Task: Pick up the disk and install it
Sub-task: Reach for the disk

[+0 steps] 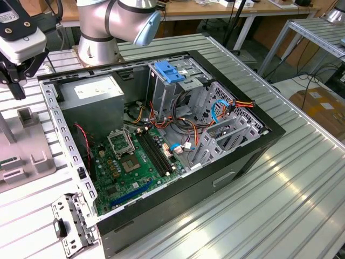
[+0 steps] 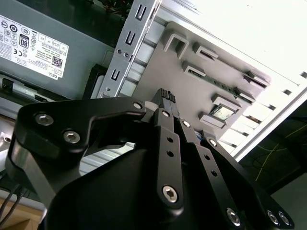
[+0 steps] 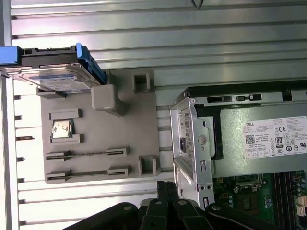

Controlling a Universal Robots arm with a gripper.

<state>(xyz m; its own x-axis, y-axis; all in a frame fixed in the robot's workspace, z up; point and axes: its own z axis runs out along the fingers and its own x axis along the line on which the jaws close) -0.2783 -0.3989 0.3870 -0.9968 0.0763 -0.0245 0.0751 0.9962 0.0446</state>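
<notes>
The disk (image 3: 53, 73), a silver drive with blue rails on its edges, rests at one end of a grey fixture plate (image 3: 124, 139) in the first wrist view. My gripper (image 3: 167, 186) hangs above the opposite edge of that plate, close to the computer case's corner, well apart from the disk. Its black fingers (image 2: 166, 96) are pressed together with nothing between them. In the exterior view the gripper (image 1: 16, 86) is at the far left, over the grey plate (image 1: 27, 156).
The open computer case (image 1: 259, 140) lies on the ribbed metal table, showing the green motherboard (image 1: 135, 162), grey power supply (image 1: 94, 97) and a drive cage with a blue latch (image 1: 170, 70). A small chip (image 3: 61, 129) sits in a fixture recess.
</notes>
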